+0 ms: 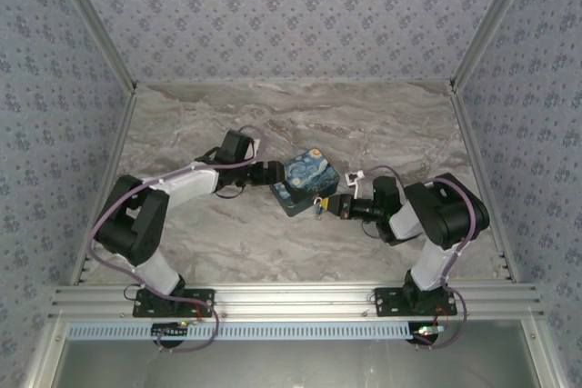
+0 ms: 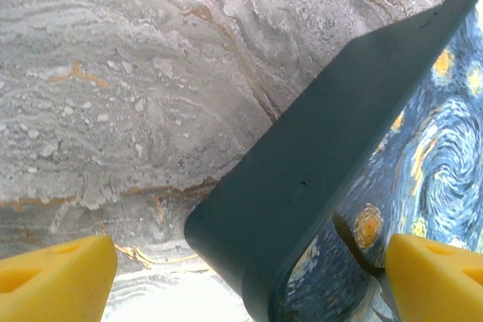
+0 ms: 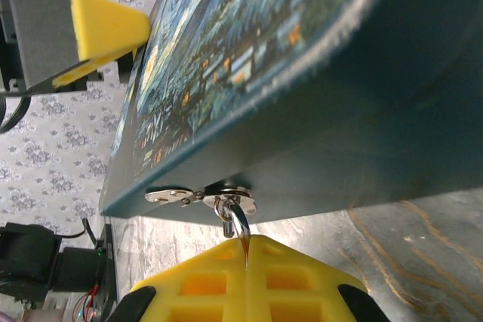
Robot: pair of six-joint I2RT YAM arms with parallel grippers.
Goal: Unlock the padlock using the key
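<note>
At the right gripper's fingertips hung the padlock. Its thin silvery shackle came down from the hasp on the side of the box and ran straight into the seam between the yellow pads, which were pressed fully together on it, with the lock's body in view just below them. Across the box from that hand, the left gripper stood spread wide with a corner of the box between its fingers. One finger lay over the printed lid and the other was clear of the box's side, above the table, so whether it truly braced the box could not be told. The risk, as I judged it, lay in that pinch: a grip on so thin a wire could slip or twist the lock, and any pull would drag the box if the far hand were loose. With the lock's body outside the pads, the key would have a clear way in.
</note>
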